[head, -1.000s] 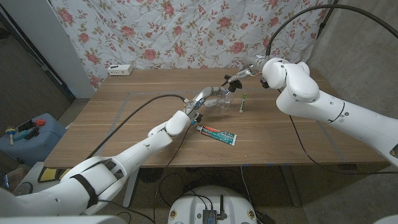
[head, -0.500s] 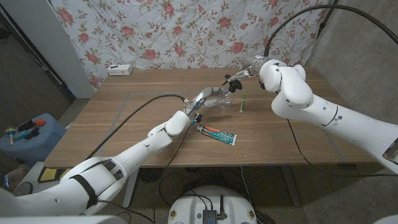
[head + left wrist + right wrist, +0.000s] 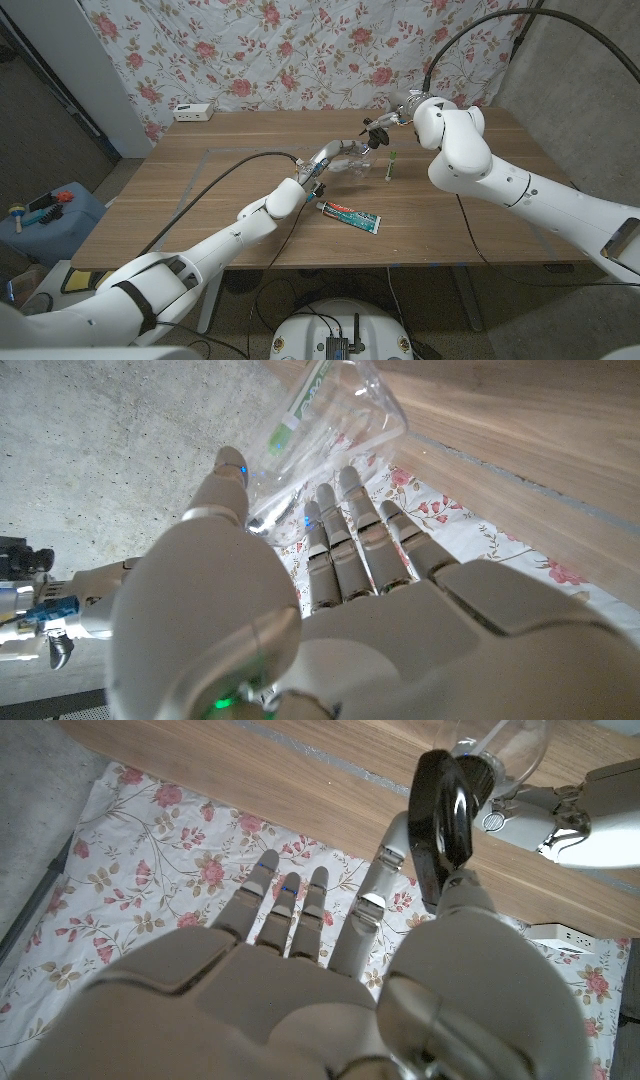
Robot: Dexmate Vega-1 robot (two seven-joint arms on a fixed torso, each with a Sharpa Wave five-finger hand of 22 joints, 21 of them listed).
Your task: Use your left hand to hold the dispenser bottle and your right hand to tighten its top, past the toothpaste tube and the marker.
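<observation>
the left hand [image 3: 338, 153] is reaching in toward the middle of the head frame, its fingers [image 3: 352, 525] wrapping around the clear dispenser bottle [image 3: 357, 161], which is sitting over the far half of the desk [image 3: 200, 185]. in the left wrist view the bottle's clear body [image 3: 330, 420] is lying against those fingers, with the thumb on its other side.

the right hand [image 3: 392, 118] is coming in at the upper right of centre, just above the bottle. its thumb and a finger are pinching the black top [image 3: 446, 812]; the rest of its fingers [image 3: 290, 905] are standing apart and straight. the top [image 3: 377, 128] is meeting the bottle's neck.

the marker [image 3: 392, 166], green-capped, is standing on the desk just right of the bottle. the toothpaste tube [image 3: 350, 216] is lying nearer the lower centre, apart from both hands. a white box [image 3: 193, 112] is sitting at the desk's upper-left edge, by the floral cloth [image 3: 260, 50].
</observation>
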